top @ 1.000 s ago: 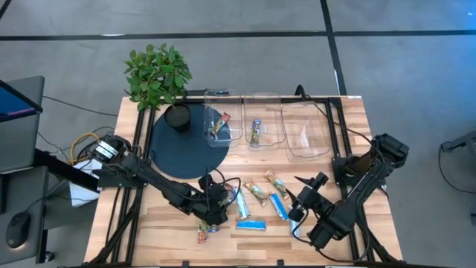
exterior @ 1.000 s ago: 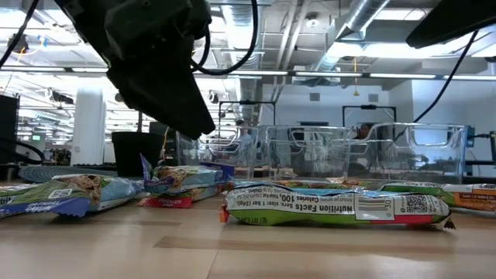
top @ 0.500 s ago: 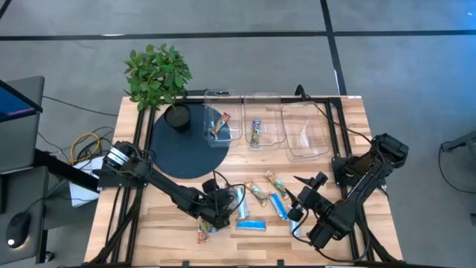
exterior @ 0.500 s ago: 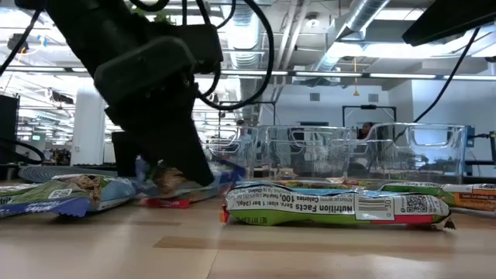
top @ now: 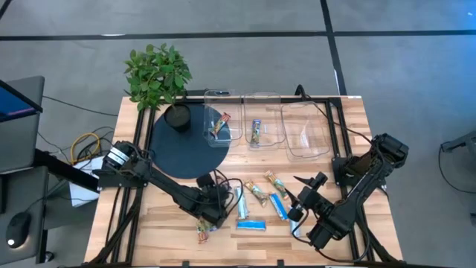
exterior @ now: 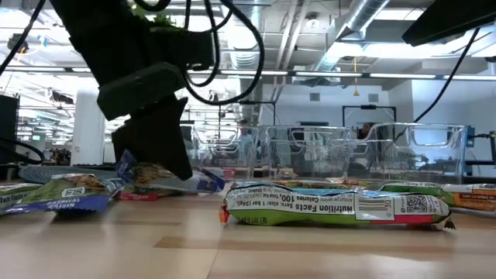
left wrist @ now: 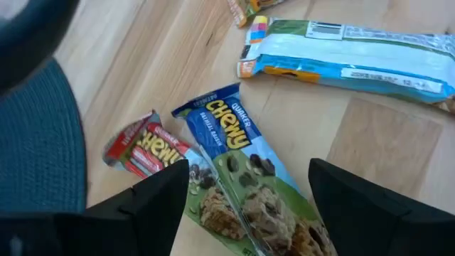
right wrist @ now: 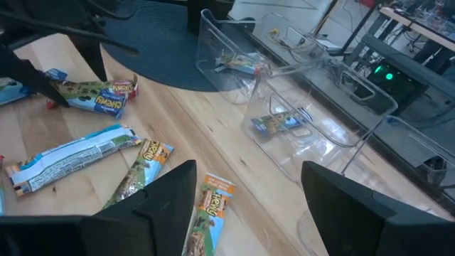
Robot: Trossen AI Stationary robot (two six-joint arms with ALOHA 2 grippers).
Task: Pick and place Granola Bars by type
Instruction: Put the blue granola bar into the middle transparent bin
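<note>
Several granola bars lie flat on the wooden table near its front edge. My left gripper (top: 212,216) (left wrist: 249,171) is open and tipped down over a blue-and-green Chewy bar (left wrist: 238,153), one finger on each side of it. A red Chewy bar (left wrist: 142,146) lies beside it, and a long blue-white bar (left wrist: 348,60) lies farther off. Other bars (top: 251,224) (top: 279,206) (top: 257,193) are scattered at centre front. My right gripper (top: 301,195) (right wrist: 256,206) hangs open above the table's right front, holding nothing. My left gripper's fingers (left wrist: 160,199) stand on either side of the blue-and-green Chewy bar's end (left wrist: 213,206), slanting down from the table's left. Whether they touch the bar I cannot tell.
Three clear tubs (top: 223,123) (top: 262,126) (top: 309,134) stand in a row at the back; the left one holds a brown-orange bar and the middle one a blue bar. A potted plant (top: 158,74) stands on a round dark mat (top: 186,145) at back left.
My left gripper has sunk toward the table, down among the bars at the front left, and has tipped to point more steeply downward. The small bars around it have shifted a little along the table. My right arm has kept still.
</note>
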